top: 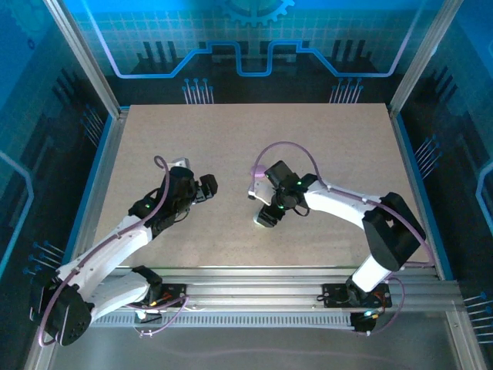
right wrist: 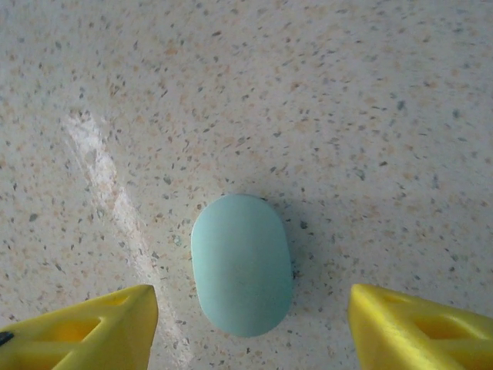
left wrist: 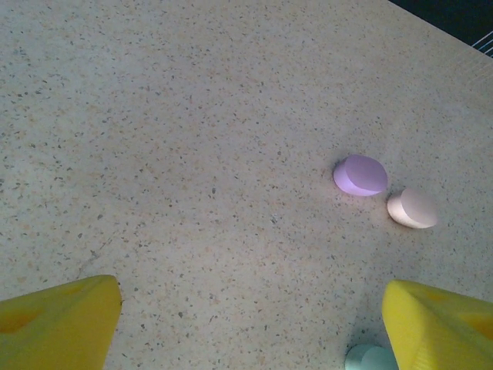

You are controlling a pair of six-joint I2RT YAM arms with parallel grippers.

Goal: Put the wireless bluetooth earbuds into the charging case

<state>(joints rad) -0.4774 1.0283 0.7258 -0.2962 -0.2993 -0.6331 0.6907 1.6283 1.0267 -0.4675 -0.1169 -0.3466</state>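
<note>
Hovering over the speckled table point(left wrist: 154, 116), the left gripper point(left wrist: 250, 287) had its yellow fingers point(left wrist: 58, 324) spread wide with nothing between them. Two closed earbud cases lay on the table ahead of it. The purple case point(left wrist: 360, 175) sat at about 2 o'clock from the gap between the fingers, and the pale pink case point(left wrist: 412, 208) lay just beside it at its 4 o'clock. A teal sliver point(left wrist: 370, 358) showed at 5 o'clock against the inner side of the right-hand finger, cut off by the frame edge, and what it was could not be told.

The right gripper point(right wrist: 252, 297) was also open. The teal charging case point(right wrist: 242, 264) lay flat on the table, centred between its fingers and touching neither. From above it looked like a smooth closed oval with no seam or open lid to be made out.

The task seemed to be at its pick-up stage: no earbud was gripped and none was in sight.

The next move would call for the right gripper to come down and close on the teal case. With the two cases so near each other, a finger coming down between them could knock the other one away. The right gripper looked placed to close on the case and steady it, though the case would probably need opening first.
</note>
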